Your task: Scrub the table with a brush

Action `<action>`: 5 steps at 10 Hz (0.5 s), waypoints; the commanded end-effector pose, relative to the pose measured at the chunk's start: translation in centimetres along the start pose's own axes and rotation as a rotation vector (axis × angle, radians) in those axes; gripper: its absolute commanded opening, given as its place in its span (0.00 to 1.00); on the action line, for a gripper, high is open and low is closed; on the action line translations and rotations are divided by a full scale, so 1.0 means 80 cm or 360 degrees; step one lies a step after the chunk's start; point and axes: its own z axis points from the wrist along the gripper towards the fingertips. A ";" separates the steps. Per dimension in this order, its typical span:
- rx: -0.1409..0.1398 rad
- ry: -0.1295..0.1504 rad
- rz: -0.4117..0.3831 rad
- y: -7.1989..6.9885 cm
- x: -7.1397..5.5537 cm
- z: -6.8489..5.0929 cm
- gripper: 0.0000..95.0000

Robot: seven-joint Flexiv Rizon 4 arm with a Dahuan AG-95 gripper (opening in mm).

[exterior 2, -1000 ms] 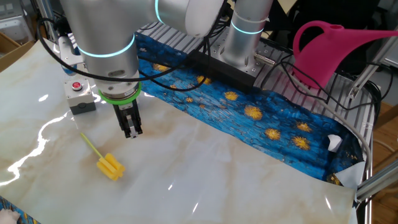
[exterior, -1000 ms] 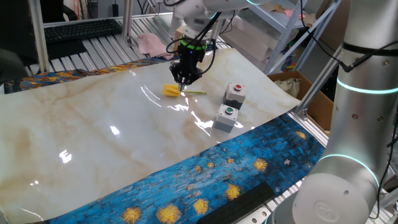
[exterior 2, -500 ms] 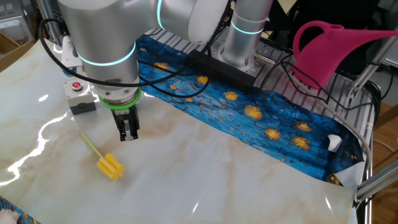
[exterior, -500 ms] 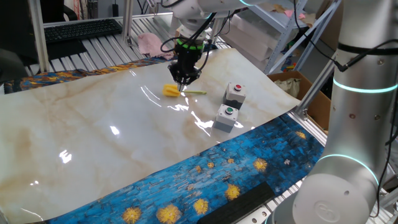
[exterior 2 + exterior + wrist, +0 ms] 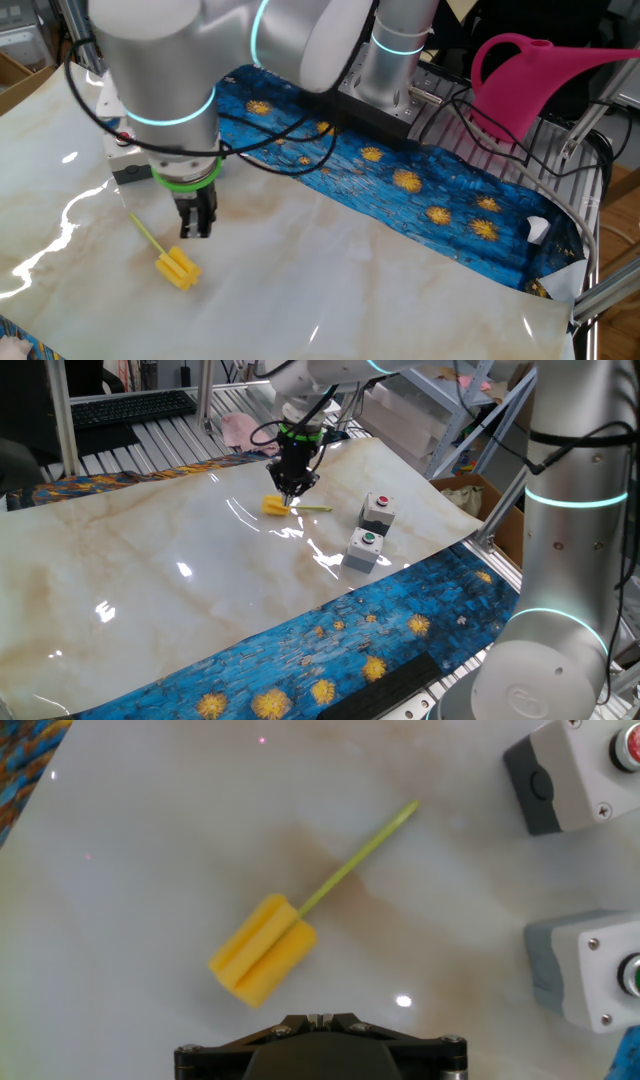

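Note:
The brush (image 5: 262, 950), a small yellow head on a thin yellow-green stick, lies flat on the glossy cream marble table (image 5: 150, 570). It also shows as the brush (image 5: 277, 506) and the brush (image 5: 177, 267) in the two fixed views. My gripper (image 5: 194, 226) hangs just above the table beside the brush head, its fingers pressed together with nothing between them. From the other side the gripper (image 5: 292, 488) hovers right over the yellow head. In the hand view the gripper (image 5: 321, 1018) shows shut at the bottom edge, a little below the brush head.
Two grey button boxes stand near the brush handle, one with a red button (image 5: 377, 512) and one with a green button (image 5: 364, 549). A blue cloth with yellow swirls (image 5: 330, 650) borders the table. A pink watering can (image 5: 540, 70) sits beyond the cloth.
The gripper has shifted sideways toward the brush head and dropped slightly, staying shut. The brush has not moved.

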 end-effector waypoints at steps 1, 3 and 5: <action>-0.0005 0.0010 0.0057 0.004 -0.011 0.003 0.00; -0.0009 0.0012 0.0116 0.012 -0.019 0.005 0.20; -0.0013 0.0010 0.0153 0.020 -0.030 0.005 0.40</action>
